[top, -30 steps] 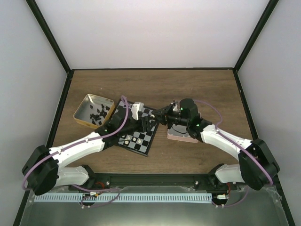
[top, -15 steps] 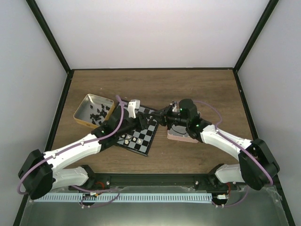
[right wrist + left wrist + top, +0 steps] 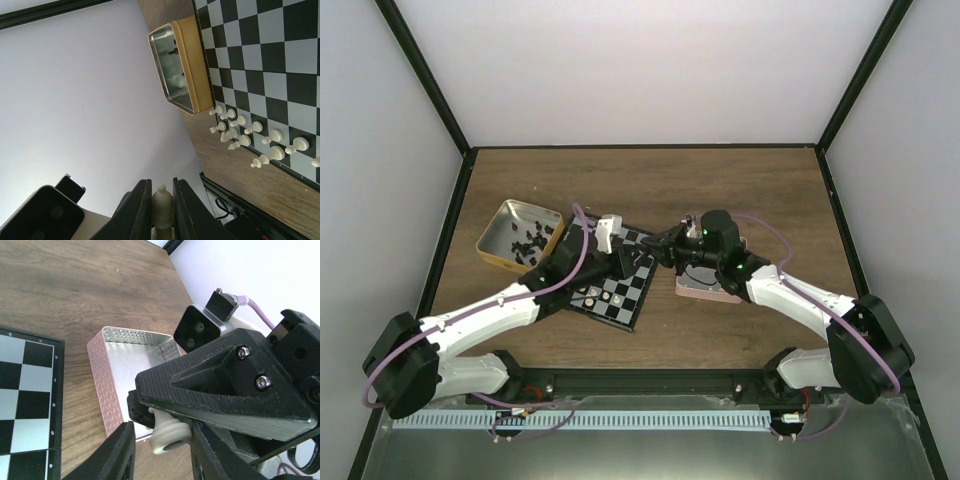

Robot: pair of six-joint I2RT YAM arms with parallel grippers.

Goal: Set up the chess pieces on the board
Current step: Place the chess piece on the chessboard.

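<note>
The board (image 3: 620, 292) lies in the middle of the table, with several cream-white chess pieces (image 3: 603, 296) standing along its near edge. They also show in the right wrist view (image 3: 240, 135). My right gripper (image 3: 665, 250) is shut on a white bishop-like piece (image 3: 162, 205), held above the board's right edge. My left gripper (image 3: 634, 262) faces it. In the left wrist view its open fingers (image 3: 120, 450) stand on either side of that piece's round base (image 3: 170, 432). Tiny black pieces (image 3: 527, 240) lie in the gold tin.
A gold tin (image 3: 492, 250) stands left of the board and also shows in the right wrist view (image 3: 187, 75). A pink tin with a bare metal inside (image 3: 107, 385) sits right of the board under my right arm. Dark frame posts bound the table.
My left gripper drew back a little to the left, then edged right again towards the right gripper. The right arm and its piece have hardly moved.
</note>
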